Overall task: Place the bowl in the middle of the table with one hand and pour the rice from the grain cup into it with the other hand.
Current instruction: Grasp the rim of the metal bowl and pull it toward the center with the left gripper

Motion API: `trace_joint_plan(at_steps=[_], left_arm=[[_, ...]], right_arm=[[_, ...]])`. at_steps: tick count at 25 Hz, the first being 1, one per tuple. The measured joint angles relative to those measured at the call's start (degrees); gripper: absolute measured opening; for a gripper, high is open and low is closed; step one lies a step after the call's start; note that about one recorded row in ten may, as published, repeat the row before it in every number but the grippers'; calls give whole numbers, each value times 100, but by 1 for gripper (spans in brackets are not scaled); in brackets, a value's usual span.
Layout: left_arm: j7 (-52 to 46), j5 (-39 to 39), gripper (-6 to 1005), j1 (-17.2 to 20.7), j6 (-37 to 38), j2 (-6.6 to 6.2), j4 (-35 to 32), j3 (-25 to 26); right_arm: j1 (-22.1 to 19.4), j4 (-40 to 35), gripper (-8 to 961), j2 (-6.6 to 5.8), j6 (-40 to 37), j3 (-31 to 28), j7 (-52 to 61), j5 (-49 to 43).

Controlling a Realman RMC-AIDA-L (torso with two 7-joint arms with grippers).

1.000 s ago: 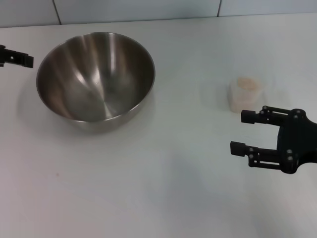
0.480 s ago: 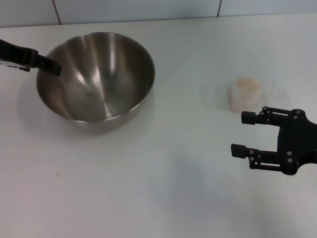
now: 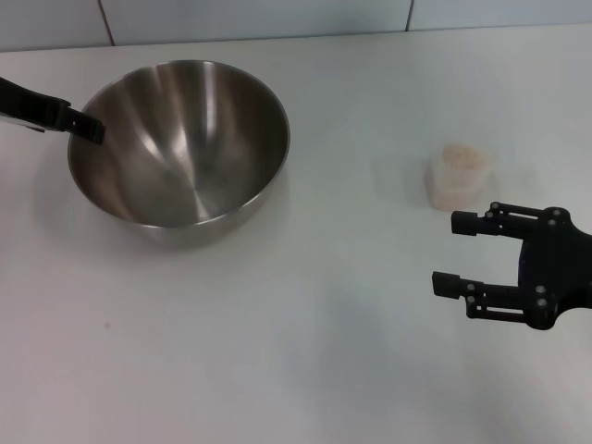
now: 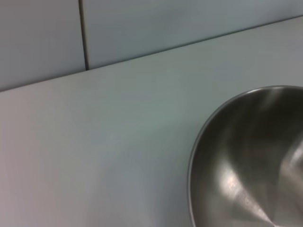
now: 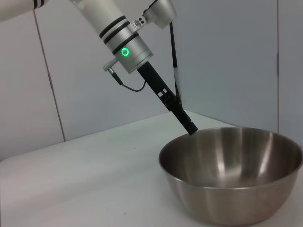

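Note:
The steel bowl (image 3: pixel 180 139) stands on the white table (image 3: pixel 305 324) at the back left, empty. My left gripper (image 3: pixel 81 124) reaches in from the left, its tip at the bowl's left rim. The right wrist view shows the left gripper (image 5: pixel 187 125) coming down onto the rim of the bowl (image 5: pixel 236 175). The left wrist view shows part of the bowl (image 4: pixel 251 165). The grain cup (image 3: pixel 456 176), holding rice (image 3: pixel 462 155), stands at the right. My right gripper (image 3: pixel 451 252) is open and empty, just in front of the cup and not touching it.
A tiled wall (image 3: pixel 277 17) runs along the table's far edge, close behind the bowl. The left arm (image 5: pixel 124 43), with a green light and a cable, slants over the table to the left of the bowl.
My left gripper has moved right from the left edge to the bowl's left rim. The bowl, the cup and the right gripper have hardly moved.

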State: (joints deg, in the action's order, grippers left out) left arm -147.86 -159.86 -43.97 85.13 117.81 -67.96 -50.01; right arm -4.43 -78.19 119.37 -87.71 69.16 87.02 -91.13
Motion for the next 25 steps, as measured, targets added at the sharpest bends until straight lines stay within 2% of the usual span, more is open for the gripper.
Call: trace_joint_plan(at_steps=[25], left_arm=[[53,86,786,-42,-360,47,806,-208]], right_arm=[[121,130,741,-9,1,-2,-63,-1]])
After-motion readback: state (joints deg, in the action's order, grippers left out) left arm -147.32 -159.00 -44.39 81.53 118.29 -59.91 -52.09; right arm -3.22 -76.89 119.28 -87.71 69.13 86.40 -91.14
